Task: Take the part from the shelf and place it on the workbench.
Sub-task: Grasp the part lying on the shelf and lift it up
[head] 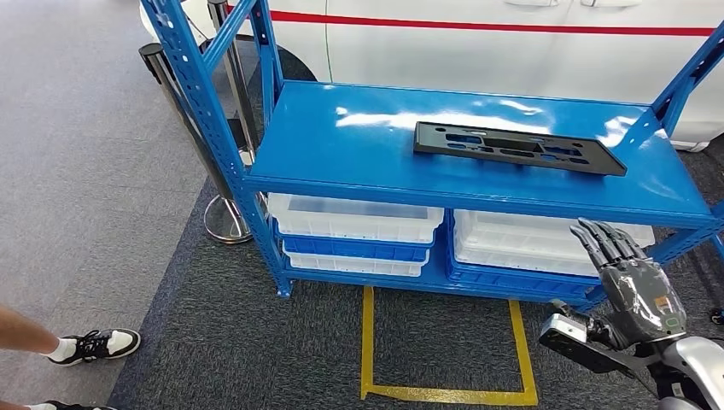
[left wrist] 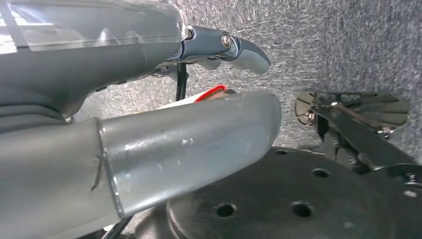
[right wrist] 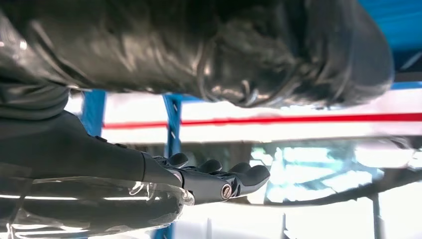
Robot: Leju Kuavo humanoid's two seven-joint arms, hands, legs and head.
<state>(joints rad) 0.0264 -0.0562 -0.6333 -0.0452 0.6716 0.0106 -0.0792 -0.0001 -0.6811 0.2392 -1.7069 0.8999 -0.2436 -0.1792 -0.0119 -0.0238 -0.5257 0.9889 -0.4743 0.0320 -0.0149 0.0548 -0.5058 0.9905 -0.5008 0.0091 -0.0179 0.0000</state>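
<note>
You have white plastic bins (head: 350, 218) and blue bins (head: 354, 248) stacked on the lower level of the blue metal shelf (head: 359, 145). More white bins (head: 521, 243) sit on the right side of that level; what lies inside any of them cannot be made out from here.

The part (head: 519, 148) you want is a flat black plate, long and narrow with cut-out slots, lying on the glossy top level toward the right rear, with nothing touching it.

Your right hand (head: 627, 278) is raised in front of the shelf's right lower corner, below and forward of the part. Its dark fingers are straight and close together, and it holds nothing. In the right wrist view the same fingers (right wrist: 219, 177) stretch out flat.

Your left hand (left wrist: 234, 47) hangs over the grey carpet. The grey thumb and extended fingers show, with an open gap between them.

A yellow tape outline (head: 448, 350) marks the dark carpet in front of the shelf. A chrome post (head: 201, 128) on a round base stands at the shelf's left corner. A white car body with a red stripe (head: 512, 34) stands behind the shelf. A person's black-and-white sneaker (head: 107, 344) rests at the lower left on the carpet.
</note>
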